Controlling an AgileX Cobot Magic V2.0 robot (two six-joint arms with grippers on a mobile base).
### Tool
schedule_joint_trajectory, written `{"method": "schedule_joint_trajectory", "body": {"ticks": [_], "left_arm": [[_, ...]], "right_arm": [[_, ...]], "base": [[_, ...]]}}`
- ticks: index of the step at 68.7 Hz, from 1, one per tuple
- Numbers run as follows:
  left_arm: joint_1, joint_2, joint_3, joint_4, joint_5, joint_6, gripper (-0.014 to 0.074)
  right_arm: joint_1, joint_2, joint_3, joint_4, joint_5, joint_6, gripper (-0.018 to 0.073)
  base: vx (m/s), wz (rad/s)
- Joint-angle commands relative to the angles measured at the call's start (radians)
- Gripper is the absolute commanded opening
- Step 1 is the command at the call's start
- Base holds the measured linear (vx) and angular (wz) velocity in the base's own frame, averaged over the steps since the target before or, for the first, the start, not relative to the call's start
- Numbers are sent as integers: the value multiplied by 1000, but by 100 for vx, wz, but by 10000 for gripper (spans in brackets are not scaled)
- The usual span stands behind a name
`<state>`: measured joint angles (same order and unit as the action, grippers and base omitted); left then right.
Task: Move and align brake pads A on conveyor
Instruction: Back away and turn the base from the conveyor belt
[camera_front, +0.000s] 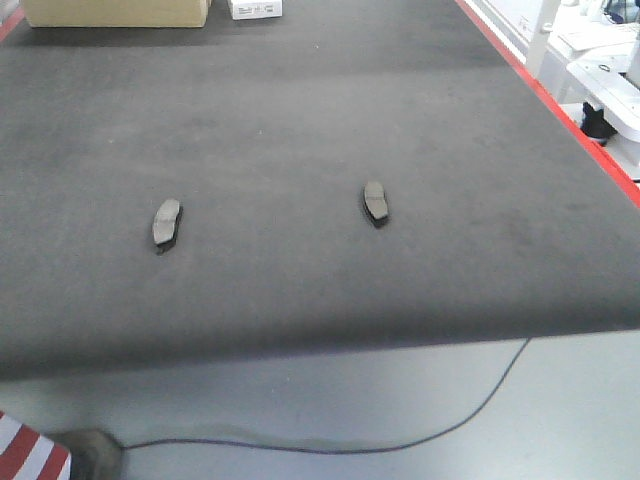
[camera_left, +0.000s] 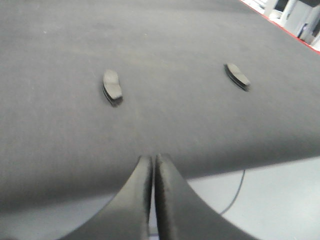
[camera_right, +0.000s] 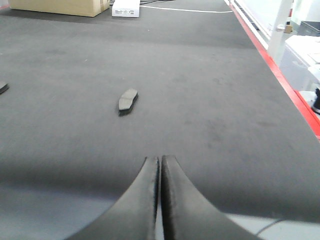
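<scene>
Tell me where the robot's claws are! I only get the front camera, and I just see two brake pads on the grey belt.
Observer: The left wrist camera shows the left claw shut, holding nothing.
Operator: And the other one?
Observer: The right claw is shut and empty too, seen in its own wrist camera.
Operator: Is anything hiding at the far end?
Observer: Yes, a white cable runs rightward from the white box at the far end of the conveyor.
</scene>
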<state>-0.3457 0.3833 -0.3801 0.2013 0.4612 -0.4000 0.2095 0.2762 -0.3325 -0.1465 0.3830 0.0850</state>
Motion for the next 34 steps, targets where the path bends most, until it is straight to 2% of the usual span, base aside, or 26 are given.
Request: {"method": "schedule_joint_trajectory", "body": {"ticks": [1,34], "left_arm": [[-6,8,-26,4,-67,-5,-6],[-5,8,-26,4,-67,-5,-6]], "right_arm": [[-1,5,-27,-14,-79,-8,-6],[-1,5,-27,-14,-79,-8,-3]], "base": [[-28,-4],[-26,-8]]}}
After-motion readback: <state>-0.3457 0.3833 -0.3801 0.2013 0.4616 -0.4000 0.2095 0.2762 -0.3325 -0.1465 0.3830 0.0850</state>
